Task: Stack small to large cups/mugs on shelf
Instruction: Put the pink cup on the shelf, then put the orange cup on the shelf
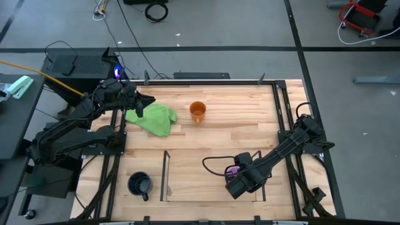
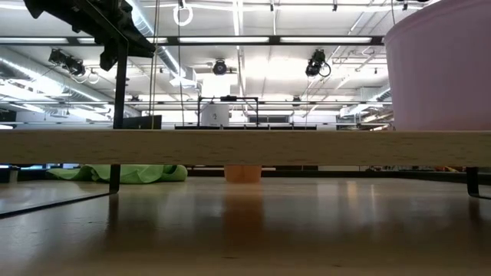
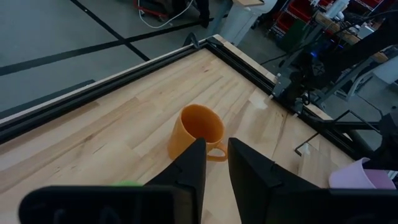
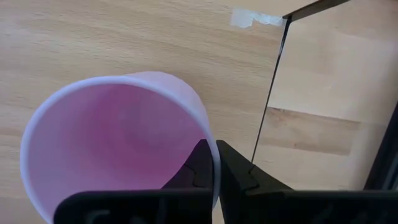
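The lilac mug (image 1: 232, 169) is held upright over the light-wood shelf, near its right metal leg frame. My right gripper (image 1: 235, 178) is shut on it. The orange mug (image 1: 197, 112) stands on its base on the table's far middle, and also shows in the left wrist view (image 3: 196, 130). The navy mug (image 1: 139, 184) stands at the near left, outside the left metal leg frame. My left gripper (image 3: 216, 149) hovers over the green cloth (image 1: 155, 117), its fingers a narrow gap apart and empty, pointing toward the orange mug. My right gripper pinches the lilac mug's wall at the rim (image 4: 208, 134), one finger inside the mug and one outside. The fingers come from above, slanting down. The mug is upright with its mouth up (image 2: 437, 65). The shelf's front board hides its base, so I cannot tell whether it rests.
The crumpled green cloth lies on the table's far left, under my left gripper. Black frame rails (image 1: 281, 119) run along the table's sides. The shelf's front board (image 2: 245, 147) crosses the low view. Bare wood lies between the orange mug and the shelf.
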